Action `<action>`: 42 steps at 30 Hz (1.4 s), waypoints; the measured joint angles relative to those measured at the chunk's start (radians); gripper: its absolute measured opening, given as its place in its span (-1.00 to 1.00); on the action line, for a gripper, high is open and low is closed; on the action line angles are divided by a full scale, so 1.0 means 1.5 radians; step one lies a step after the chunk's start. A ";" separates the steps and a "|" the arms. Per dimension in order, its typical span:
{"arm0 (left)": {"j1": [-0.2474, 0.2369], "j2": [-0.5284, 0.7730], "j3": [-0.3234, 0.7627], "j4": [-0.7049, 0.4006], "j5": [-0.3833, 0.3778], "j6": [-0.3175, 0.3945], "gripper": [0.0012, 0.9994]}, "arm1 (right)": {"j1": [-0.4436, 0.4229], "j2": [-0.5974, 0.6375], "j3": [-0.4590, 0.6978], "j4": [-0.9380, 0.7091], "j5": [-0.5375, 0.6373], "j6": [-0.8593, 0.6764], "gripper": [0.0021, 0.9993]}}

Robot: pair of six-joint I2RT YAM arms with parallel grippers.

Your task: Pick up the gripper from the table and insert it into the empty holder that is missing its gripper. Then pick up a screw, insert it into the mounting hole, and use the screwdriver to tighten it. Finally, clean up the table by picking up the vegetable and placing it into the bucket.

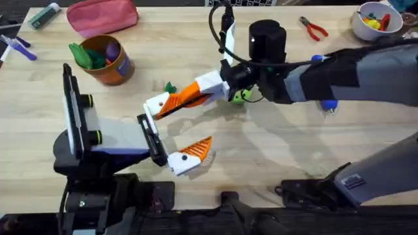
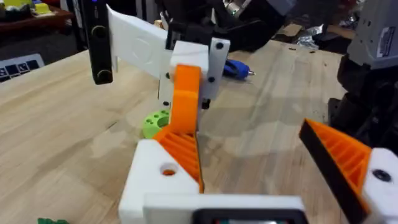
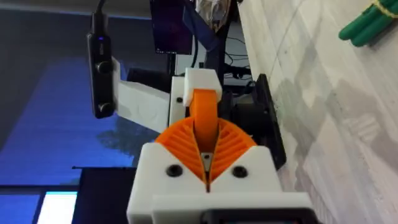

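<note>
Two claws | right claw clamped on gripper | left claw wide | screwdriver behind.

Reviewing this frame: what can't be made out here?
Screwdriver: overhead, mostly under the right arm.
Vegetable: left wrist, cut off by the edge.
Whether the orange tip is seated in the white holder: right wrist, the right gripper covers the joint.
Bowl contents: overhead, small, cut by the edge.
</note>
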 joint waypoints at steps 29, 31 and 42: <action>0.003 0.000 0.000 0.001 -0.005 -0.003 0.97 | 0.004 -0.006 -0.001 -0.001 0.018 0.011 -0.99; 0.003 0.000 0.000 0.001 -0.005 -0.003 0.97 | 0.004 -0.007 -0.001 -0.001 0.019 0.011 -0.99; 0.003 0.000 0.000 0.001 -0.007 -0.003 0.97 | 0.004 -0.011 -0.004 -0.002 0.027 0.013 -0.99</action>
